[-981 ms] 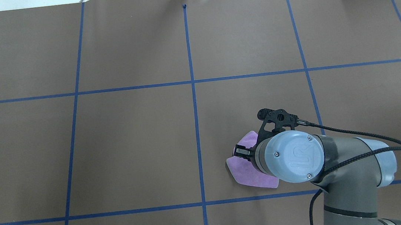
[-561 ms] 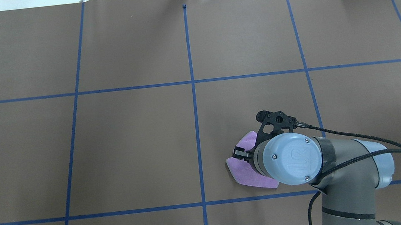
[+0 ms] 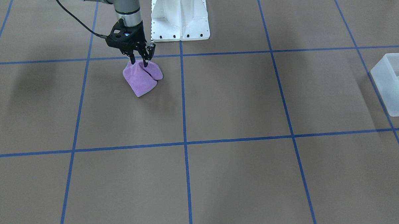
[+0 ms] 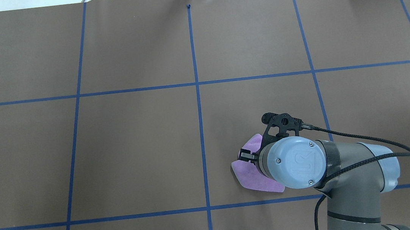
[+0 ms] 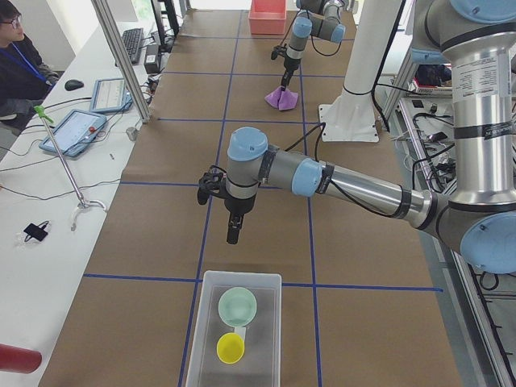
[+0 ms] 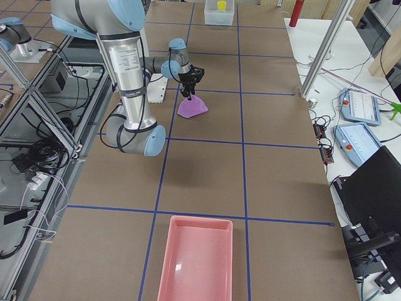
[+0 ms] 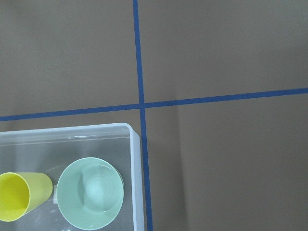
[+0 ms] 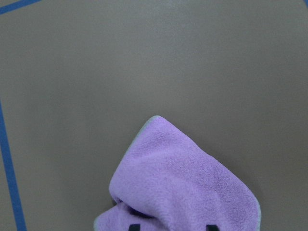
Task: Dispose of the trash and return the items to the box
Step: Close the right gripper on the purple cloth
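1. The counter (image 4: 135, 137) is mostly covered in brown paper, and blue tape lines (image 4: 197, 93) divide it into large rectangles.
2. In the front-facing view a purple cloth (image 3: 140, 81) lies bunched at about 10 o'clock, inside one rectangle and just clear of the tape.
3. A white base mount (image 3: 180, 16) stands at 12 o'clock in that view, on the centre line.
4. A translucent bin (image 3: 384, 85) sits at 3 o'clock, cut off by the view's edge.
5. In the exterior right view a pink tray (image 6: 164, 263) lies at 6 o'clock, well apart from the cloth.
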